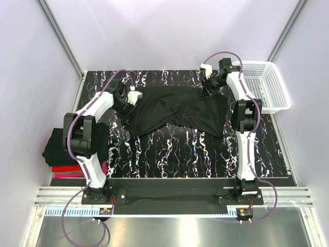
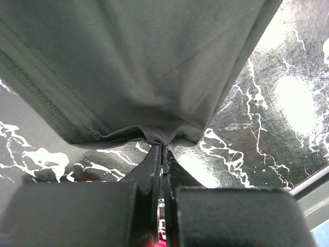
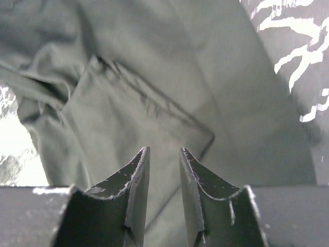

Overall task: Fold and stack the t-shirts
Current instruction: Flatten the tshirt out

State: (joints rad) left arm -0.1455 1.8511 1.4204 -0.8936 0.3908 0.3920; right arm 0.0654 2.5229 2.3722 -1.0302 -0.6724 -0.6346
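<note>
Pinching the black shirt in my left jaws, right jaws half-open and empty, I see it unfolded, the stack waiting.

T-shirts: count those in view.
4. A black shirt spread across the table; at its left edge a stack: black one, red one, pink one. Others may be hidden within.

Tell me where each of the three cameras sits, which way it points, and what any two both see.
Top external: above and behind the arm bases, looking down at the marbled table, black t-shirt, white basket; left arm and right arm show.
Left wrist: on the left arm, looking along its shut left gripper pinching the shirt's edge.
Right wrist: on the right arm, looking down past the open right gripper onto cloth.
Shared: all three see the black t-shirt.
</note>
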